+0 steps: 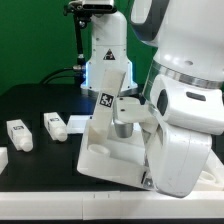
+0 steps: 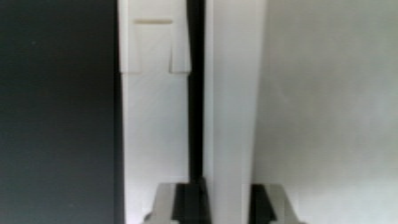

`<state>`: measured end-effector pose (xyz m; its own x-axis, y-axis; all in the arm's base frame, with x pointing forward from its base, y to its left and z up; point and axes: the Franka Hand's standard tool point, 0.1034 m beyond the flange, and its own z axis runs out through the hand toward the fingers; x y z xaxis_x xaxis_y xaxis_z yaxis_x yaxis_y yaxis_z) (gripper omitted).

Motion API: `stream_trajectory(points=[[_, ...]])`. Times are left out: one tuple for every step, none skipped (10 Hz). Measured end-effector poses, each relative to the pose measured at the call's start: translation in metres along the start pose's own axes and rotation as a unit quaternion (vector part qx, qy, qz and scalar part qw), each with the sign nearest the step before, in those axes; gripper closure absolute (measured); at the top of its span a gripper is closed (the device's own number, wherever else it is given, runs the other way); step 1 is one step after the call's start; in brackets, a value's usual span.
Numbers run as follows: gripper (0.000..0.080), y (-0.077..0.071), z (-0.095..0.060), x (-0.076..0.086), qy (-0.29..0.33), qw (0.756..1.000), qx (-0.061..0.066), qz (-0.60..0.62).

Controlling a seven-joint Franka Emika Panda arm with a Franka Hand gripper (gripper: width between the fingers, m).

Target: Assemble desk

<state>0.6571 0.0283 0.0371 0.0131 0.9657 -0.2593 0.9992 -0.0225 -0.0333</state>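
On the black worktop (image 1: 30, 105), the Panda arm (image 1: 185, 130) holds the desk panel (image 1: 108, 152) slightly tilted, seemingly to expose its sockets. A tagged leg (image 1: 106, 100) appears fitted, while one loose leg (image 1: 55, 125) and another (image 1: 18, 135) wait nearby. The jaws are pressed together, pinching the panel's rim (image 2: 228, 120).

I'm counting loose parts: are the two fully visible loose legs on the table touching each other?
Apart. The exterior view shows bare black table between the leg nearer that view's left edge and the other leg.
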Motion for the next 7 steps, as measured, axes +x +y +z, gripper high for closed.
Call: stream_trajectory(points=[[0.0747,0.0014,0.0009,0.0001,-0.001,1.000,0.000,0.002],[0.0747,0.0021,0.0028,0.0005,-0.002,1.000,0.001,0.006],[0.0747,0.0031,0.0047,0.0006,-0.003,1.000,0.001,0.011],[0.0747,0.0034,0.0050,0.0004,-0.003,1.000,0.001,0.012],[0.0731,0.0034,0.0051,-0.0001,-0.003,1.000,0.001,0.013],[0.0731,0.0036,0.0051,-0.0009,-0.003,1.000,0.001,0.013],[0.0522,0.0036,0.0053,-0.0016,-0.003,1.000,0.001,0.014]])
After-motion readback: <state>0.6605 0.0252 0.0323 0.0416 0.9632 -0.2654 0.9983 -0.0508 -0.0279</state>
